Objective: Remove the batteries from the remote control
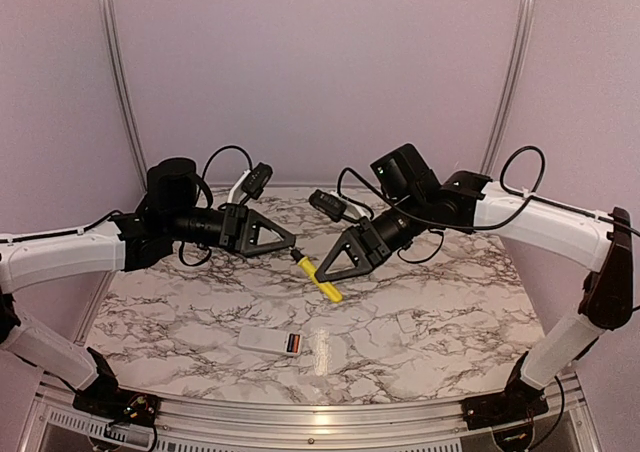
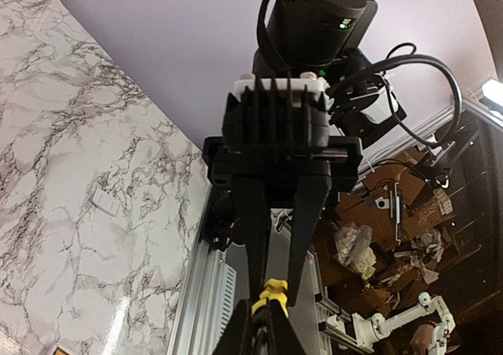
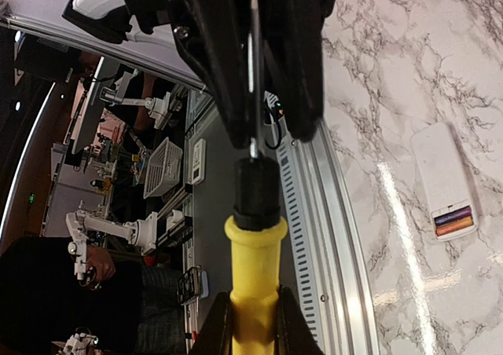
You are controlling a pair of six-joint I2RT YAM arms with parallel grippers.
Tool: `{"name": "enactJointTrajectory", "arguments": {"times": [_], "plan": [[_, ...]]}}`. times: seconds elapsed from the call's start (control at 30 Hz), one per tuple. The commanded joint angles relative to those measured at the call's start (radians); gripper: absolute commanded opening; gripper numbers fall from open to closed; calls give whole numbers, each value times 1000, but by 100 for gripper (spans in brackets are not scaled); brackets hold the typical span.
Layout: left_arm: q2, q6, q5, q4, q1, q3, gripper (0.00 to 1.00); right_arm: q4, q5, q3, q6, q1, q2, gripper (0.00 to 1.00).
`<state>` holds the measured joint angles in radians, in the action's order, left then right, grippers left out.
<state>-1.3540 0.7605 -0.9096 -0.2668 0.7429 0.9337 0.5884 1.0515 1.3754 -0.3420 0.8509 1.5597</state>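
The white remote control (image 1: 262, 338) lies flat near the table's front, its compartment open with the reddish-orange batteries (image 1: 293, 344) inside. It also shows in the right wrist view (image 3: 440, 166), with the batteries (image 3: 456, 220) at its near end. Both grippers are raised above the table, behind the remote. My right gripper (image 1: 320, 272) (image 3: 253, 308) is shut on the yellow handle of a screwdriver (image 1: 326, 284) (image 3: 253, 245). My left gripper (image 1: 296, 246) (image 2: 271, 323) faces it, its fingers closed around the screwdriver's thin metal shaft.
The small white cover plate (image 1: 330, 352) lies on the marble table (image 1: 450, 312) just right of the remote, and shows in the left wrist view (image 2: 106, 203). A metal rail (image 1: 300, 412) runs along the table's front edge. Lilac walls enclose the back and sides.
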Motion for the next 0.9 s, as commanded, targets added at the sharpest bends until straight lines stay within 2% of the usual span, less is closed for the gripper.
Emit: {"name": "enactJointTrajectory", "arguments": {"times": [0.0, 0.2, 0.27, 0.37, 0.5, 0.53, 0.57, 0.77, 0.87], "plan": [[-9, 15, 8, -53, 9, 13, 0, -14, 6, 19, 11, 9, 8, 0], [26, 40, 41, -57, 8, -26, 0, -23, -44, 19, -8, 8, 5, 2], [41, 52, 60, -63, 9, -35, 0, -29, -65, 23, -13, 9, -1, 28], [68, 68, 100, -61, 8, -42, 0, -43, -106, 33, -26, 9, -19, 57], [116, 76, 180, -41, 5, -43, 0, -121, -189, 18, -92, 5, -71, 90], [131, 84, 204, -38, 4, -47, 0, -160, -212, 3, -124, 3, -87, 95], [145, 92, 223, -43, 2, -52, 0, -196, -245, -15, -152, 1, -101, 98], [209, 151, 325, -100, -4, -78, 0, -414, -400, -94, -328, 1, -174, 99], [221, 164, 375, -117, -7, -68, 0, -464, -472, -100, -360, 5, -200, 99]]}}
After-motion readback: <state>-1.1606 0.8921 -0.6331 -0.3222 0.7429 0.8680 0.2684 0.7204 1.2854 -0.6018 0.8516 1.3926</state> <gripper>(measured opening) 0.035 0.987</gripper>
